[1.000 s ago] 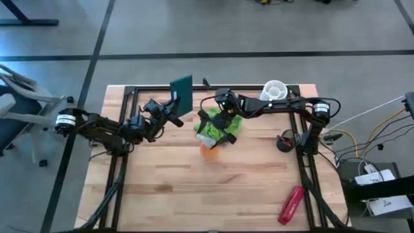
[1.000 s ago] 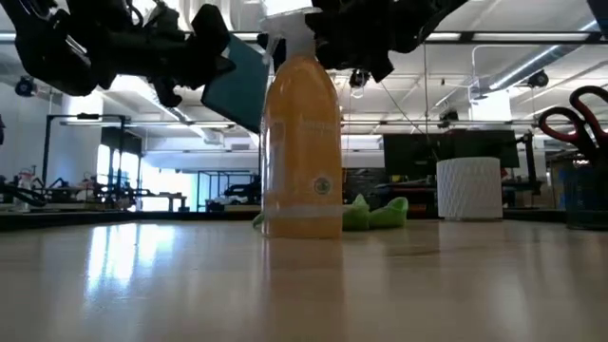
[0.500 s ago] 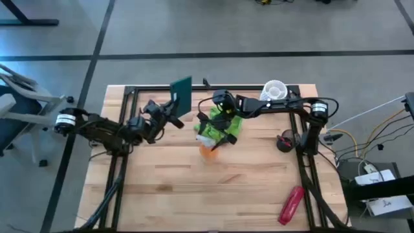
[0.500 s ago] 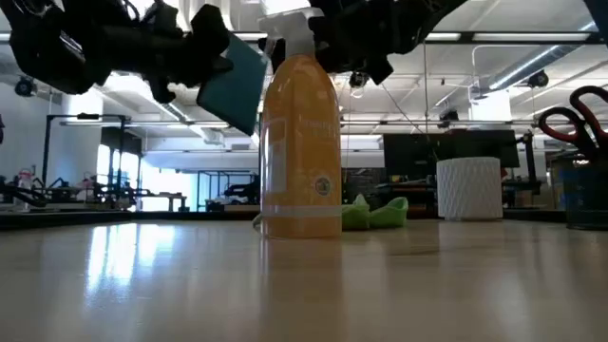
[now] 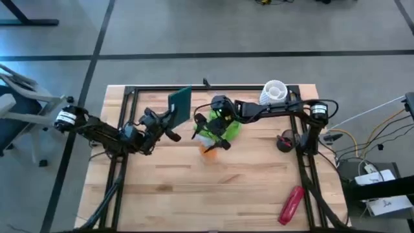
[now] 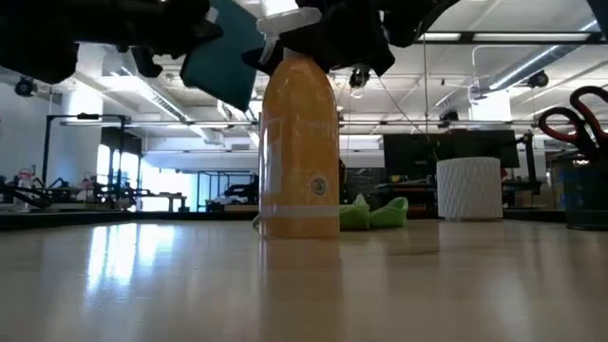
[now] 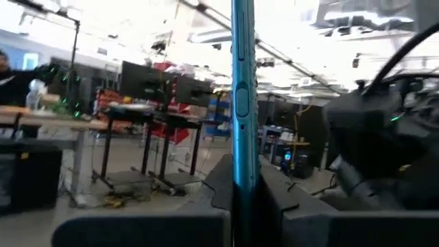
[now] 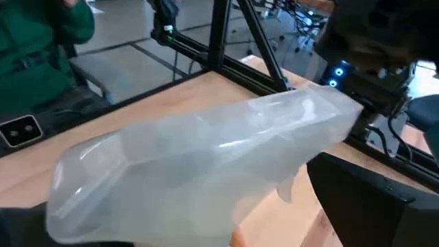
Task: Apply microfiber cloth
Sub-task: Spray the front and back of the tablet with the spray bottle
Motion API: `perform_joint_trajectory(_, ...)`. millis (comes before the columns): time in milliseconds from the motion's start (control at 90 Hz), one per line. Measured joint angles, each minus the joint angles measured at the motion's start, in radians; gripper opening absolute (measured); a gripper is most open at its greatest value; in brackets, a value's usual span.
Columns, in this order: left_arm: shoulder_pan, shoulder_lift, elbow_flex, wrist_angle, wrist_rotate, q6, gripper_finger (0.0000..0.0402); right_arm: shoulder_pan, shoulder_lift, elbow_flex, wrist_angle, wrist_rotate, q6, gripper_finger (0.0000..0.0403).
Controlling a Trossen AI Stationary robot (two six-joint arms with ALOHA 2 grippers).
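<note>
The lime-green microfiber cloth (image 5: pixel 228 127) lies bunched on the table mid-back, seen in the low view as the cloth (image 6: pixel 376 213) behind an orange spray bottle (image 6: pixel 299 152) that stands on its base. My right gripper (image 5: pixel 216 124) is over the bottle's translucent white spray head (image 8: pixel 206 158) and open around it. Left of the bottle, my left gripper (image 5: pixel 169 120) is shut on a dark teal flat device (image 5: pixel 180 103), which is held up in the air clear of the table. My left gripper pinches the device's lower edge (image 7: pixel 243 180) between its two fingers, one on each flat face. The device stands edge-on above the fingers, lifted clear. My right gripper's open fingers are either side of the bottle's spray head (image 8: pixel 171 178), not gripping it; the head hides the left fingertip. The bottle stays upright on the table.
A white ribbed cup (image 5: pixel 274 90) stands at the back right, a dark round item (image 5: pixel 284 141) right of centre, and a red object (image 5: pixel 291 202) at the near right. Black frame rails (image 5: pixel 123 155) run along the table's sides. A person in green (image 8: pixel 41 41) is beyond the table.
My left gripper has drawn back toward the table's near-left with the device, which has tipped and now stands closer to the low camera. My right gripper has shifted slightly left over the bottle, and the bottle has turned a little on its base.
</note>
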Motion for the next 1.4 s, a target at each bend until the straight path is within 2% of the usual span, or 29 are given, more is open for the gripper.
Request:
perform_joint_trajectory(333, -0.051, -0.014, 0.001, -0.004, 0.000, 0.021, 0.0004, 0.031, -0.004, 0.000, -0.009, 0.003, -0.003, 0.0348)
perform_joint_trajectory(478, -0.077, -0.013, 0.001, -0.003, 0.000, 0.033, 0.0004, 0.046, -0.022, 0.000, -0.007, 0.096, 0.023, 0.0348)
perform_joint_trajectory(656, -0.099, -0.018, 0.026, 0.000, 0.006, 0.146, 0.0004, 0.064, -0.027, 0.000, -0.010, 0.241, 0.045, 0.0348)
perform_joint_trajectory(889, -0.099, -0.022, 0.087, -0.001, 0.035, 0.242, 0.0004, 0.064, -0.034, 0.005, -0.010, 0.281, 0.065, 0.0345)
perform_joint_trajectory(1222, -0.102, -0.022, 0.119, -0.005, 0.035, 0.255, 0.0006, 0.061, -0.064, 0.005, -0.061, 0.283, 0.074, 0.0263)
perform_joint_trajectory(1400, -0.106, -0.023, 0.126, -0.005, 0.036, 0.237, 0.0007, 0.061, -0.075, 0.005, -0.095, 0.352, 0.077, 0.0214)
